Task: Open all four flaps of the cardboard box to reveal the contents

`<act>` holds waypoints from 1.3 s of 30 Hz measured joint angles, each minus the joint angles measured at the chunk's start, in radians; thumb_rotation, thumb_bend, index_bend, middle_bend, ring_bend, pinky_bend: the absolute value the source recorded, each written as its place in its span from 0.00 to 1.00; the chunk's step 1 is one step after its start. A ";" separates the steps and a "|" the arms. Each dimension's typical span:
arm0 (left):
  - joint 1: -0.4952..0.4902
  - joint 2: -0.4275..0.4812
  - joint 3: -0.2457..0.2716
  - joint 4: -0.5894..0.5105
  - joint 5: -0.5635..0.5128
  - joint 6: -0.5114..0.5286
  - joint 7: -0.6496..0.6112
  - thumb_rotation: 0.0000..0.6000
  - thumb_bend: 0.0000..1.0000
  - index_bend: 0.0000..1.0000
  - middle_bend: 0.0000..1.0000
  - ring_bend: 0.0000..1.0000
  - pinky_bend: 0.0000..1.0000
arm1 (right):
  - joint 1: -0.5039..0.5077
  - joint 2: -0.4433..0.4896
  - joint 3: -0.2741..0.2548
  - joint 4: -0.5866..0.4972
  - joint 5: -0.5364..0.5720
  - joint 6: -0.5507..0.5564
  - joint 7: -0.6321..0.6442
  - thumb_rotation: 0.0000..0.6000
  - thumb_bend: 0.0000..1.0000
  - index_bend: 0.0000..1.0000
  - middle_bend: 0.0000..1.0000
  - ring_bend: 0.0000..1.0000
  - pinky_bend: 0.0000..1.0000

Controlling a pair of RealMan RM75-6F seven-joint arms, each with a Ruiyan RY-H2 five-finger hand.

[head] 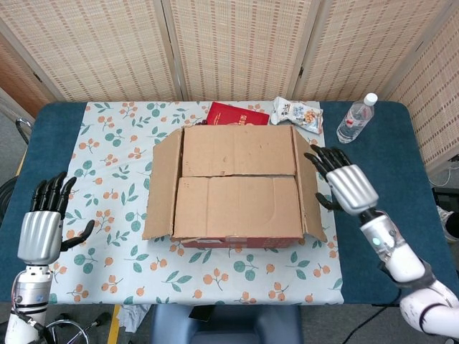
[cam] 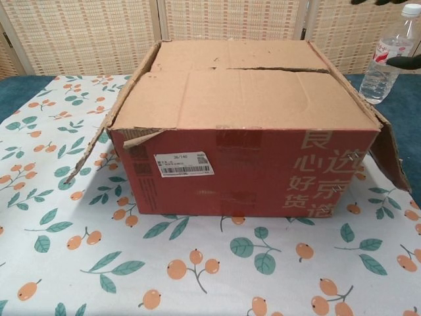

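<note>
The cardboard box [head: 237, 183] stands in the middle of the floral cloth, and the chest view shows its red front [cam: 243, 171]. Its two long top flaps, the far one [head: 237, 149] and the near one [head: 237, 208], lie flat and closed. The left side flap [head: 161, 185] and the right side flap [head: 309, 186] hang outward. My right hand [head: 344, 183] hovers open just right of the right flap, fingers spread near its far end. Only its dark fingertips [cam: 402, 61] show in the chest view. My left hand [head: 40, 231] is open by the table's left edge, away from the box.
A red packet [head: 237, 114] and a snack bag [head: 297, 113] lie behind the box. A water bottle [head: 355, 118] stands at the back right, close behind my right hand. The floral cloth [head: 107, 143] covers the blue table [head: 373, 215].
</note>
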 measured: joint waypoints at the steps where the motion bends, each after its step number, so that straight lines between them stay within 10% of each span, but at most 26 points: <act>1: 0.004 0.006 -0.003 0.010 0.002 -0.003 -0.012 0.83 0.35 0.00 0.00 0.00 0.02 | 0.029 -0.015 0.010 0.005 0.033 -0.024 -0.026 1.00 0.42 0.00 0.00 0.00 0.00; 10: 0.016 0.038 -0.036 0.069 -0.010 -0.055 -0.095 0.83 0.35 0.00 0.00 0.00 0.02 | 0.211 -0.156 0.051 0.108 0.220 -0.138 -0.178 1.00 0.42 0.00 0.00 0.00 0.00; 39: 0.029 0.062 -0.100 0.152 -0.053 -0.135 -0.208 0.83 0.35 0.00 0.00 0.00 0.01 | 0.334 -0.295 0.055 0.347 0.256 -0.151 -0.107 1.00 0.42 0.00 0.00 0.00 0.00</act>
